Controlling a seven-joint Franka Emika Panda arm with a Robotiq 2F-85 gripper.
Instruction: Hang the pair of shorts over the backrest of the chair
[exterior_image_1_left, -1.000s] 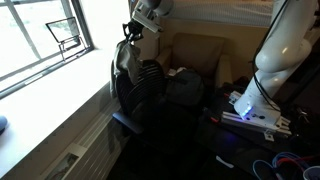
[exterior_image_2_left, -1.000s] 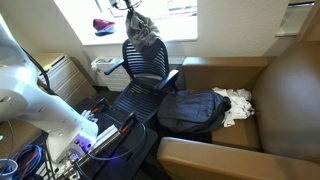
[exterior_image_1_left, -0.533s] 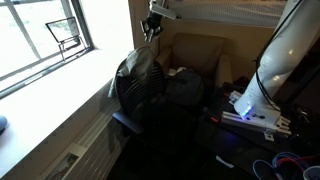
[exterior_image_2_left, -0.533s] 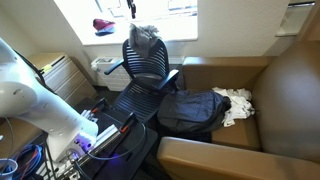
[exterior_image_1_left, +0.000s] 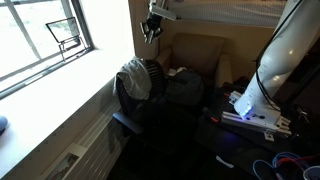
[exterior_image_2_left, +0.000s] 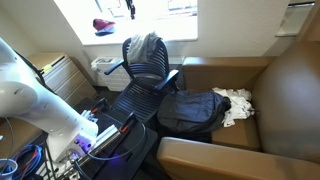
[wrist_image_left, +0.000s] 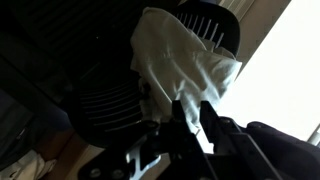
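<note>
The light grey-beige pair of shorts (exterior_image_1_left: 134, 78) (exterior_image_2_left: 146, 46) lies draped over the top of the black ribbed backrest of the chair (exterior_image_1_left: 152, 92) (exterior_image_2_left: 150, 72). My gripper (exterior_image_1_left: 152, 30) (exterior_image_2_left: 129, 10) hangs above it, clear of the cloth. In the wrist view the gripper (wrist_image_left: 195, 115) points down at the shorts (wrist_image_left: 185, 60), which cover the upper backrest (wrist_image_left: 105, 105). Its two dark fingers (wrist_image_left: 178, 112) stand a little apart, with nothing between them.
A dark rounded bag (exterior_image_2_left: 190, 110) (exterior_image_1_left: 185, 88) and a white cloth (exterior_image_2_left: 236, 103) lie on the tan armchair (exterior_image_2_left: 265, 75) beside the chair. The window sill (exterior_image_1_left: 60, 95) runs close behind the backrest. The robot's white base (exterior_image_1_left: 278, 60) and cables (exterior_image_2_left: 30, 160) stand nearby.
A second ago the shorts hung from my shut gripper above the backrest. They have been let go and have settled onto the backrest, while the gripper has moved sideways clear.
</note>
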